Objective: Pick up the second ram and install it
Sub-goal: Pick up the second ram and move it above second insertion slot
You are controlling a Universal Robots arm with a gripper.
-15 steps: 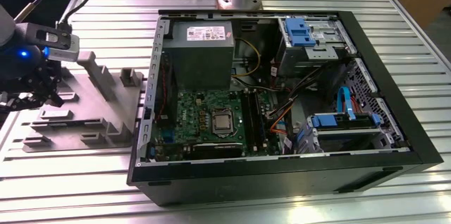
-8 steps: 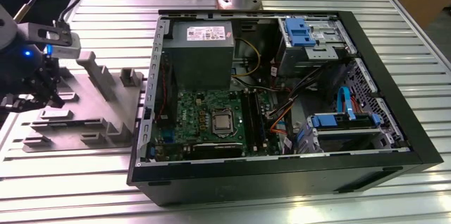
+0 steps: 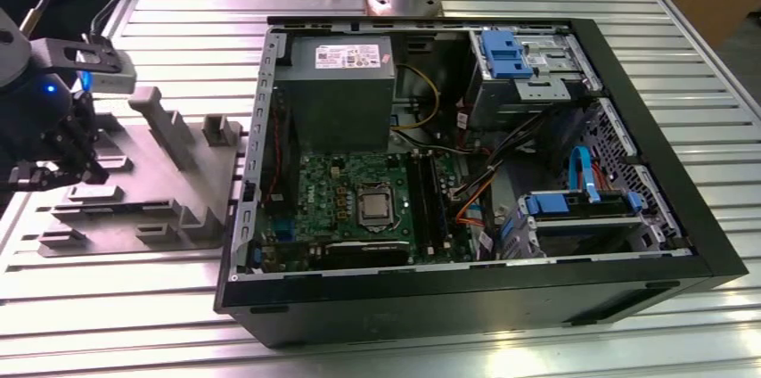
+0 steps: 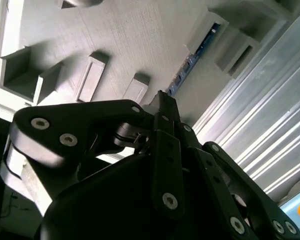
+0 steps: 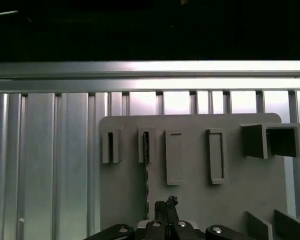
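The second ram (image 5: 146, 165) is a thin bluish-green stick standing on edge in a slotted holder of the grey fixture plate (image 5: 190, 200). In the second wrist view the second ram (image 4: 194, 55) runs between two grey holder blocks. My gripper (image 5: 165, 203) hovers above the plate, just beside the stick's near end, with its black fingers (image 4: 162, 112) pressed together and nothing between them. In the exterior view the gripper (image 3: 62, 160) hangs over the fixture plate (image 3: 149, 191) at the far left, and the ram slots (image 3: 426, 204) lie on the motherboard inside the open computer case (image 3: 476, 298).
The fixture carries several other grey blocks and upright holders (image 3: 160, 124). The case holds a power supply (image 3: 339, 84), a processor socket (image 3: 373, 207), blue drive brackets (image 3: 509, 55) and loose cables (image 3: 583, 173). All of it rests on a ribbed aluminium table (image 3: 119, 307).
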